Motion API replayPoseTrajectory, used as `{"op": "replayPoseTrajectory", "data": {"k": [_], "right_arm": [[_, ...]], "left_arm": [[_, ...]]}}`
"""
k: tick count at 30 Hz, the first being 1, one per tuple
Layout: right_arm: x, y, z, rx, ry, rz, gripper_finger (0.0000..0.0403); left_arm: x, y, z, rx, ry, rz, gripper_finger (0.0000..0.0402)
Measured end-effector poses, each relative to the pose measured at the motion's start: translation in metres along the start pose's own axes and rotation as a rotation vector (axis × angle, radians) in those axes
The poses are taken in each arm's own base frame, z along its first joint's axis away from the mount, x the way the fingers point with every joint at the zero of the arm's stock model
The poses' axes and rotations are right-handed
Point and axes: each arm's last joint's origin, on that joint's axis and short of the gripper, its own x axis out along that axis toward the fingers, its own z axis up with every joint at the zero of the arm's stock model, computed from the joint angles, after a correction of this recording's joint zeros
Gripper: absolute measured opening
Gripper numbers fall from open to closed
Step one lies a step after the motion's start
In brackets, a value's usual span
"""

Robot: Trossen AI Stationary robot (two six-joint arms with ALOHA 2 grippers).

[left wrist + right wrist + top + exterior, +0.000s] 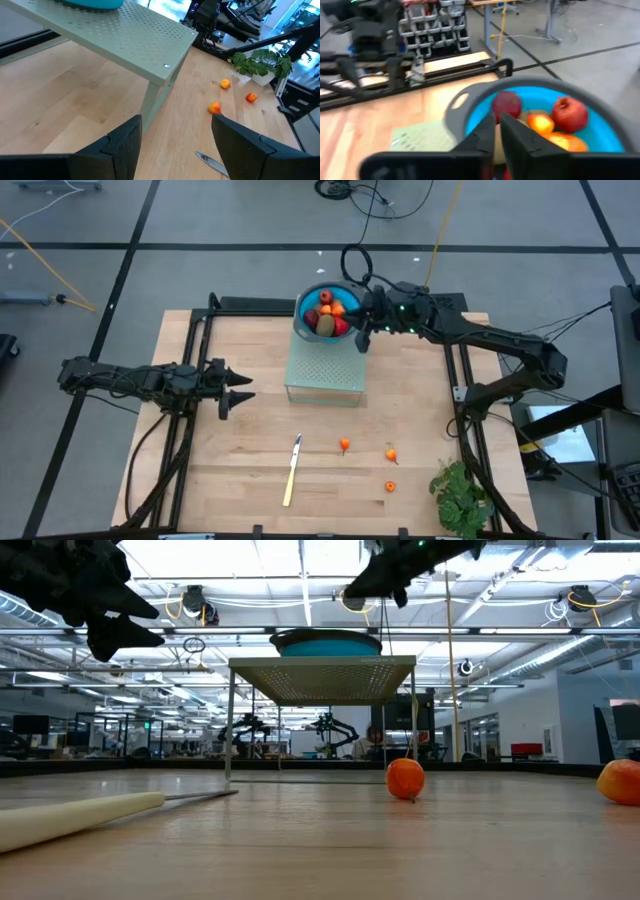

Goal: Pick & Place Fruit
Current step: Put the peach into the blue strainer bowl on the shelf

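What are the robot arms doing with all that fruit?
The robot is putting fruit into a blue bowl that sits on a green perforated stand. The right end effector hangs over the bowl's edge, fingers nearly together, holding nothing that shows. The bowl already holds several pieces of fruit. Three small orange fruits still lie on the table. The left end effector waits open, off to the side.

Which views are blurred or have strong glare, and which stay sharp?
Right wrist view: soft, bowl and fruit smeared. Low view: bright ceiling lights glare, knife handle out of focus. High view: even light, sharp. Left wrist view: clear, shelf crisp.
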Motion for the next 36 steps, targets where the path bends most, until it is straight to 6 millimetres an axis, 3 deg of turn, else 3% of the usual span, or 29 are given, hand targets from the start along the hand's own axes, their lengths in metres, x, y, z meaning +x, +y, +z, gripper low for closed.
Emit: {"op": "replayPoseTrajectory", "data": {"k": [3,24,36], "right_arm": [[-0.009,0.013,0.001,-0.011,0.021,0.038,0.0005],[-0.032,0.129,-0.011,-0.129,0.08,0.512,0.0001],[-0.04,0.183,-0.066,-0.305,0.129,0.706,0.0001]], "left_arm": [[0.0,0.0,0.0,0.006,-0.001,0.0,0.0241],[0.0,0.0,0.0,0.044,-0.002,-0.001,0.0241],[0.0,0.0,0.0,0.046,-0.002,-0.004,0.0241]]}}
